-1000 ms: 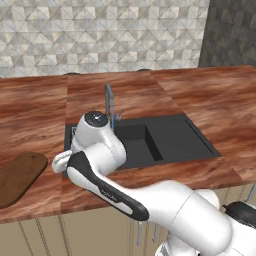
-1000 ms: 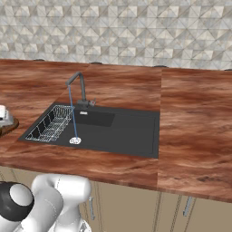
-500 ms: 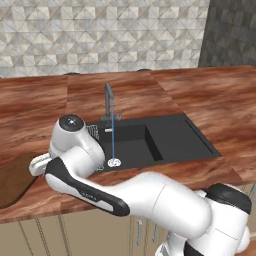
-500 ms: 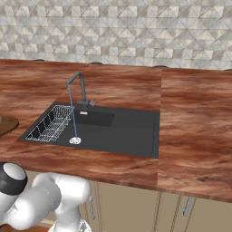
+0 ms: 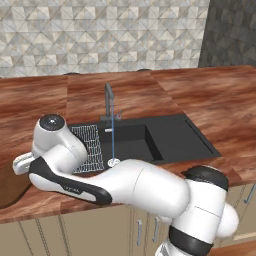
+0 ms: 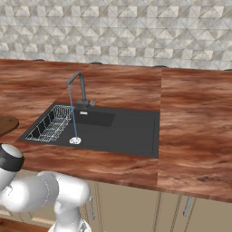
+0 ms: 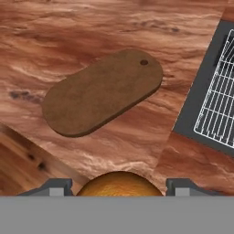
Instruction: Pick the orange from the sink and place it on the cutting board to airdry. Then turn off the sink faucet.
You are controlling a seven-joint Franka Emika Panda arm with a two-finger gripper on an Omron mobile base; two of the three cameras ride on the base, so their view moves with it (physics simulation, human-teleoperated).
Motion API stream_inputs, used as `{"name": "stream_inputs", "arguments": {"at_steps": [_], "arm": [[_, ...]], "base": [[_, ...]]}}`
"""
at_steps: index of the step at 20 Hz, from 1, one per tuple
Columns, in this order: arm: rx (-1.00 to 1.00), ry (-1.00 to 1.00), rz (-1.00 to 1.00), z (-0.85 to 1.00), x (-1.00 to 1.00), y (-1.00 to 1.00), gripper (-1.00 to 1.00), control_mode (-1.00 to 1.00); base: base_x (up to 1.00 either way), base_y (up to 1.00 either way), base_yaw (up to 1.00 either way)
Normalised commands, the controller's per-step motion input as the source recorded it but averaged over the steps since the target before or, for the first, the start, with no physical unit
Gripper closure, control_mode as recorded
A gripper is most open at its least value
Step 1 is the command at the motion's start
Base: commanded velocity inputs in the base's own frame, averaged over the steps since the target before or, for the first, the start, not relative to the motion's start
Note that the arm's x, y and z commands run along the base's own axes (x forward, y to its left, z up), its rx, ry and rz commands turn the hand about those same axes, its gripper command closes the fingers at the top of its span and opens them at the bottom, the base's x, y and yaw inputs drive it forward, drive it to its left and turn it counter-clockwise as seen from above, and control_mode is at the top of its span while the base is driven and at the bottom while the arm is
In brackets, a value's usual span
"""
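In the hand view my gripper is shut on the orange, whose rounded top bulges between the two dark fingertips. Below it on the reddish counter lies the cutting board, dark brown with a small hole at one end and nothing on it. The board's edge also peeks in as the cutting board at the left of the left base view and the cutting board in the right base view. The black sink holds no fruit. Its grey faucet runs a thin stream of water.
A white wire rack sits in the sink's left part. My white arm stretches across the counter's front edge to the left of the sink. A tiled wall runs behind the counter.
The arm has swung left, away from the sink and out over the counter toward the board, carrying the orange. Water keeps running.
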Motion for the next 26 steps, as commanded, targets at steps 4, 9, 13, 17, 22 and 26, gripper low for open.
{"name": "stream_inputs", "arguments": {"at_steps": [4, 9, 13, 17, 22, 26], "arm": [[0.00, 0.00, 0.00, -0.08, 0.13, 0.35, 1.00, -1.00], [0.00, 0.00, 0.00, -0.11, 0.11, 0.28, 1.00, -1.00], [0.00, 0.00, 0.00, -0.13, 0.20, 0.32, 1.00, -1.00], [0.00, 0.00, 0.00, -0.17, 0.24, 0.34, 1.00, -1.00], [0.00, 0.00, 0.00, -0.14, 0.23, 0.29, 1.00, -1.00], [0.00, 0.00, 0.00, -0.09, 0.15, 0.26, 1.00, -1.00]], "base": [[0.00, 0.00, 0.00], [0.00, 0.00, 0.00], [0.00, 0.00, 0.00], [0.00, 0.00, 0.00], [0.00, 0.00, 0.00], [0.00, 0.00, 0.00]]}}
